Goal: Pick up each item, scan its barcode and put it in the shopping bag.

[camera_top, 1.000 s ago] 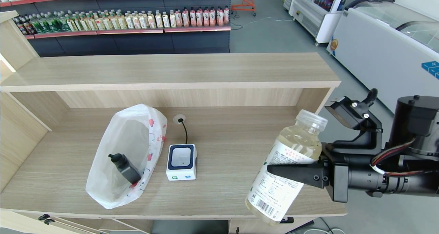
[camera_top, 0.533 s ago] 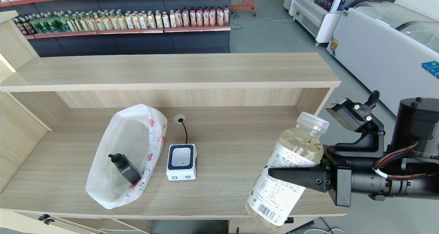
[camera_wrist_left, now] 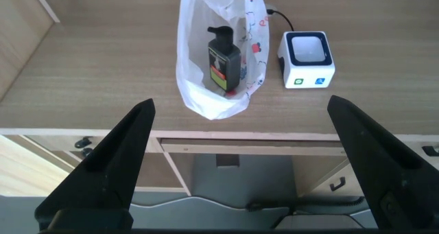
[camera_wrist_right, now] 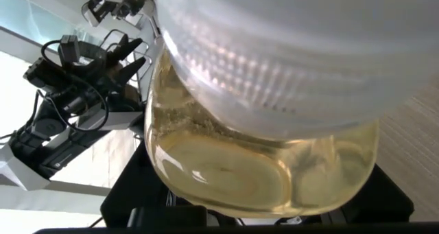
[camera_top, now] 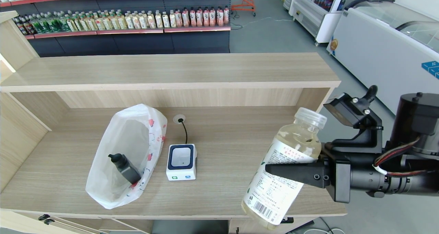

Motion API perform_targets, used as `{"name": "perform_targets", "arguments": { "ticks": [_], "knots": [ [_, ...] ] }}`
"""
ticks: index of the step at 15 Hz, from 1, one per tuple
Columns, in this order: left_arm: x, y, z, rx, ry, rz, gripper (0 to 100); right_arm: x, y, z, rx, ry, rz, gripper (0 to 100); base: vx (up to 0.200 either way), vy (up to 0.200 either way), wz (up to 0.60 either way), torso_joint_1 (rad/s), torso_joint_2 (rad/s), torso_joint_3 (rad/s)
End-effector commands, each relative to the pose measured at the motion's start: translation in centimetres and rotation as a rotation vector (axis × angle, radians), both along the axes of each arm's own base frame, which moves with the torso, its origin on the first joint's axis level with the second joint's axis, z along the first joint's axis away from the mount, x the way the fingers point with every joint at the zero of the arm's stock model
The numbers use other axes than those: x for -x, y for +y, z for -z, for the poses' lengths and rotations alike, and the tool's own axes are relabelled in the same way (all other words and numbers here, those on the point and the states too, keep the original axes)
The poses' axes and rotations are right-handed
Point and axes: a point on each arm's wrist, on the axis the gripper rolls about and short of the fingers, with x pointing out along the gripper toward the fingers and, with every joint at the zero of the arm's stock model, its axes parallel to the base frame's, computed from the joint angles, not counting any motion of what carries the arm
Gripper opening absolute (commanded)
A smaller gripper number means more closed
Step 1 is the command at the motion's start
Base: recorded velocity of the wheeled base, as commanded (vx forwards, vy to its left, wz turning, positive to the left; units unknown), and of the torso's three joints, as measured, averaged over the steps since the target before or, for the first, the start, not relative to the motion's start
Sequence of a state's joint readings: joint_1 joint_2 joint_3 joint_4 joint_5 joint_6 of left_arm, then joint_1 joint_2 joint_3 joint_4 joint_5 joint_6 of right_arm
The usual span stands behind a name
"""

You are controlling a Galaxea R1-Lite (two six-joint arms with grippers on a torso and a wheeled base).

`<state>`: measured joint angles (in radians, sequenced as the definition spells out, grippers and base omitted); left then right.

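Bottle (camera_top: pixel 274 196) of pale yellow drink is hanging tilted in the right gripper (camera_top: pixel 277 167), whose jaws are pinching it across the labelled middle. Its cap is pointing up and to the right, and its barcoded base is dipping past the near right corner of the counter (camera_top: pixel 223 148). From the right wrist, the bottle (camera_wrist_right: pixel 260 172) is sitting very close. The scanner (camera_top: pixel 182 162) is lying face up mid-counter, well apart from the bottle, and the bag (camera_top: pixel 103 186) is standing open just to its left, holding a dark pump bottle (camera_top: pixel 125 168). The left gripper (camera_wrist_left: pixel 240 103) is hovering before the counter's near edge, jaws spread wide and gripping nothing, facing the bag (camera_wrist_left: pixel 199 90), pump bottle (camera_wrist_left: pixel 223 59) and scanner (camera_wrist_left: pixel 308 59).
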<state>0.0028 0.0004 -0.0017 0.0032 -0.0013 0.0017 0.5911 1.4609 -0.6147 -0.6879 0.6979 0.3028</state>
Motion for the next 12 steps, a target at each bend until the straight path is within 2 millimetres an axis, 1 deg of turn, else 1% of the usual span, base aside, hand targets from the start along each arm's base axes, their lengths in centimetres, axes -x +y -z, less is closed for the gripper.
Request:
{"name": "perform_targets", "arguments": {
  "ticks": [1, 8, 12],
  "knots": [
    [0.0, 0.0, 0.0, 0.0, 0.0, 0.0, 100, -0.05, 0.11, 0.26, 0.005, 0.007, -0.003, 0, 0.0, 0.0, 0.0, 0.0, 0.0, 0.0],
    [0.0, 0.0, 0.0, 0.0, 0.0, 0.0, 100, -0.06, 0.15, 0.38, 0.007, 0.002, 0.0, 0, 0.0, 0.0, 0.0, 0.0, 0.0, 0.0],
    [0.0, 0.0, 0.0, 0.0, 0.0, 0.0, 100, -0.58, 0.45, 0.76, 0.001, -0.018, 0.005, 0, 0.0, 0.0, 0.0, 0.0, 0.0, 0.0]
  ]
}}
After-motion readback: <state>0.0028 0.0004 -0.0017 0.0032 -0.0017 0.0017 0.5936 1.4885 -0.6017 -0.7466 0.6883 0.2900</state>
